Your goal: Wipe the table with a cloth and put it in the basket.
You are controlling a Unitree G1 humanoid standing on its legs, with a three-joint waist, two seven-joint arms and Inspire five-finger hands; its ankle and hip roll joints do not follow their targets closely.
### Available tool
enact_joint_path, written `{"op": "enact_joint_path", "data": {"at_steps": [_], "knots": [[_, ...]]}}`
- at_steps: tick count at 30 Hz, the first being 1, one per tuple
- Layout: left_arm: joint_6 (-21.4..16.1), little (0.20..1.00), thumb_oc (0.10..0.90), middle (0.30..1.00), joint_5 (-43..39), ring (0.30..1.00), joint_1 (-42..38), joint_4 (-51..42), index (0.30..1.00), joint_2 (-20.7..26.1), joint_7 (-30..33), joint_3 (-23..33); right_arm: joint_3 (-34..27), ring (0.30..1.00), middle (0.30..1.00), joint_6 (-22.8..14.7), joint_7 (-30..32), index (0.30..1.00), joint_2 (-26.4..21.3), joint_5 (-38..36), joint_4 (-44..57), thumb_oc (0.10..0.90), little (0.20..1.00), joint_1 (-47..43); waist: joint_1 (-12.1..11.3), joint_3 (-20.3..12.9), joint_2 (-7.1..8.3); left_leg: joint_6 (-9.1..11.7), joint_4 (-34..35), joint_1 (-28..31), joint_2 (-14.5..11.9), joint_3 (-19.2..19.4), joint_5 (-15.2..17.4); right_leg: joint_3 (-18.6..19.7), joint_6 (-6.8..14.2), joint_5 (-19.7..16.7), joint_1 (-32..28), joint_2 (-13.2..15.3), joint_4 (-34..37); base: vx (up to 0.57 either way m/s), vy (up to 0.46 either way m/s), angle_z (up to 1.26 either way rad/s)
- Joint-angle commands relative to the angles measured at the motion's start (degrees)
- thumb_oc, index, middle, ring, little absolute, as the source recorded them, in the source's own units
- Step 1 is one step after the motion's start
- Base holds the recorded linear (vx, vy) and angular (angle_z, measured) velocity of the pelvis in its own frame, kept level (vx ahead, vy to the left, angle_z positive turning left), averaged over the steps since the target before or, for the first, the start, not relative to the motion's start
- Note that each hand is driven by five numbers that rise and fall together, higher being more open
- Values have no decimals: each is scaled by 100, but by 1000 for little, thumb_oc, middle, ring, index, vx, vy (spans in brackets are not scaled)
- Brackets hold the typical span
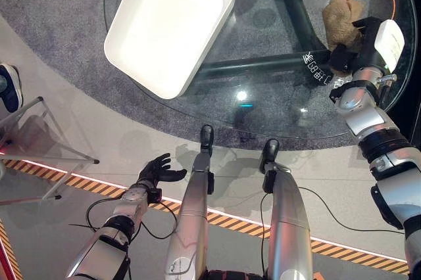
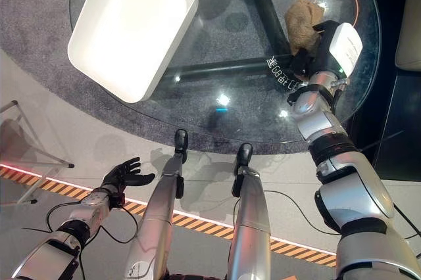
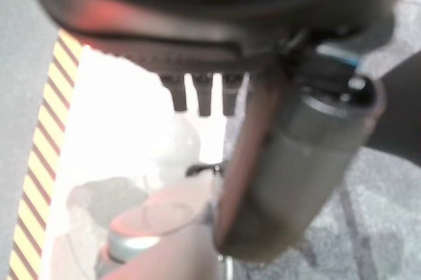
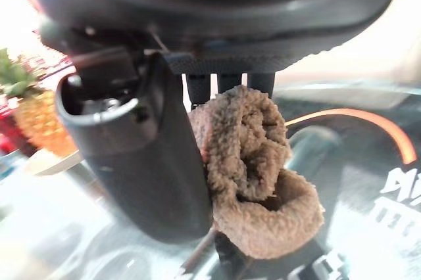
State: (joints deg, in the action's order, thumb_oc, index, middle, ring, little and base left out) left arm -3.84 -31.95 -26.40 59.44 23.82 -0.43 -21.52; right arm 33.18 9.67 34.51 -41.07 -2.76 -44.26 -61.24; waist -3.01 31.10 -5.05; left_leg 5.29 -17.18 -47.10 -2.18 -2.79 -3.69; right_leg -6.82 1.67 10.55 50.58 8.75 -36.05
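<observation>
Cloth [image 4: 253, 175], brown and fluffy, is bunched into a wad and is gripped by the right hand [image 1: 348, 53], whose fingers and thumb are curled round it, as is seen from close by in the right wrist view. The wad is held at the far right part of the round glass table [image 1: 276, 96], where the right arm is stretched out over the glass; whether the cloth is pressed against the surface cannot be told. A white rectangular basket [image 1: 170, 23] is stood on the left part of the same table, well apart from the cloth, and nothing is seen lying in it. The left hand [image 1: 158, 171] is held low beside the table, over the pale floor near a yellow-and-black striped line [image 1: 230, 224], with its fingers spread loosely and nothing grasped.
</observation>
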Motion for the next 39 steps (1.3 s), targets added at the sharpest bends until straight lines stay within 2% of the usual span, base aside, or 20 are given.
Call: {"op": "enact_joint_path", "data": {"at_steps": [1, 7, 17, 25, 30, 39], "knots": [[-77, 900, 800, 900, 88, 900, 402, 33, 900, 80, 94, 231, 351, 300, 300, -511, -365, 300, -307, 624, 1065, 100, 200, -442, -88, -131, 42, -383, -724, 106, 343, 306, 516, -296, 38, -567, -235, -333, 644, 0, 0, 0], [-88, 900, 800, 900, 214, 900, 423, 17, 900, 10, 116, 314, 546, 300, 300, -509, -1089, 300, -117, 841, 1850, 100, 200, -214, -76, -131, 72, -378, -689, 145, 344, 349, 499, -318, 27, -542, -274, -347, 670, 0, 0, 0], [-132, 900, 800, 900, 214, 900, 438, 48, 900, -40, 138, 386, 667, 300, 300, -588, -1635, 300, 182, 802, 2736, 100, 200, 348, -10, -131, 79, -359, -674, 150, 353, 411, 467, -293, 30, -531, -277, -360, 689, 0, 0, 0], [-153, 900, 800, 900, 160, 900, 391, 93, 900, -53, 135, 398, 776, 300, 300, -788, -1946, 300, 222, 708, 2929, 100, 200, 569, 10, -131, 86, -343, -647, 145, 342, 425, 441, -290, 38, -530, -267, -361, 686, 0, 0, 0], [-159, 900, 800, 900, 61, 900, 326, 131, 900, -75, 150, 406, 966, 300, 300, -1052, -2483, 300, 251, 581, 3298, 100, 200, 616, 13, -131, 110, -327, -607, 155, 340, 424, 406, -313, 51, -560, -273, -355, 722, 0, 0, 0], [-241, 900, 800, 900, -3, 900, 256, 150, 900, -53, 131, 435, 1106, 300, 300, -1153, -2632, 300, 248, 401, 3467, 100, 200, 656, 18, -131, 115, -305, -567, 182, 337, 430, 367, -314, 71, -590, -293, -344, 752, 0, 0, 0]]}}
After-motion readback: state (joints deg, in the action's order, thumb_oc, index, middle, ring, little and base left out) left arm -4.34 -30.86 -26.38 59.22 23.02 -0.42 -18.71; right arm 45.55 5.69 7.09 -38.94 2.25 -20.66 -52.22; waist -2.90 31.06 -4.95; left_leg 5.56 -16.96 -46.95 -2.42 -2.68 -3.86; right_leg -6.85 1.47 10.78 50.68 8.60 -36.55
